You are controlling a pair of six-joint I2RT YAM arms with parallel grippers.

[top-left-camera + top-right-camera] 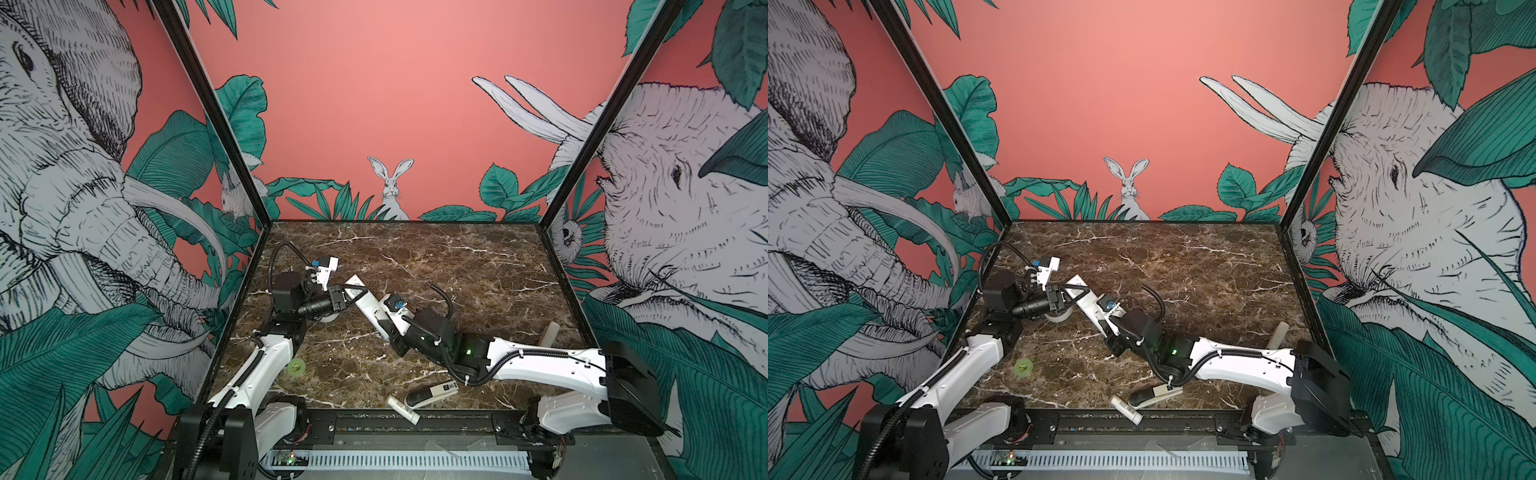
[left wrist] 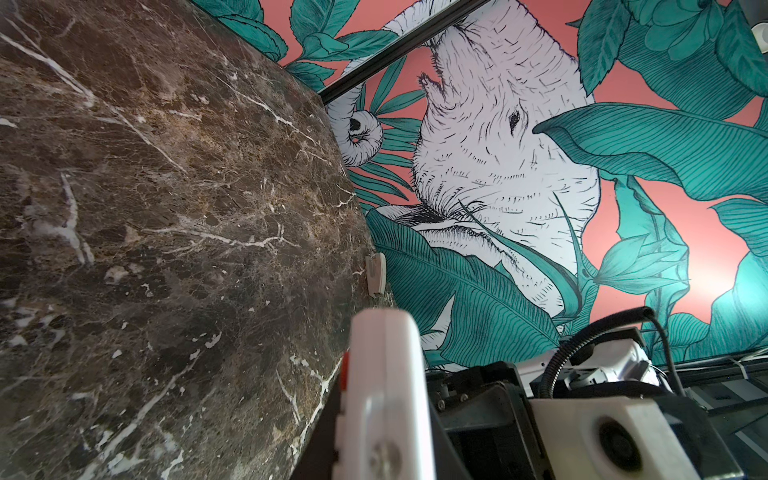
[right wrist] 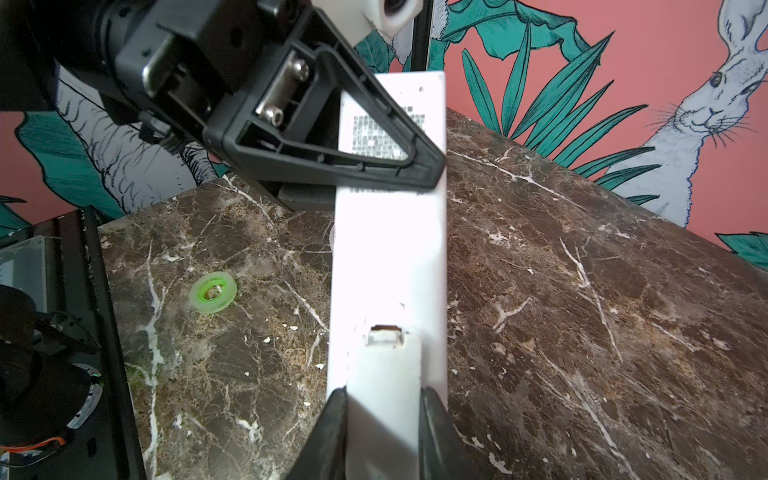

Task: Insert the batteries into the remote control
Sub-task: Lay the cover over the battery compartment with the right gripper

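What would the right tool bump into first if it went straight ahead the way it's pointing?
The right tool grips the remote control, which runs straight ahead. Sliding on along it, it would probably first meet the left tool, clamped across the remote's far end.

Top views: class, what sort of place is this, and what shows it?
Likely a robot lab cell: left arm and right arm at a black rail, holding a remote over a table boxed in by mural walls.
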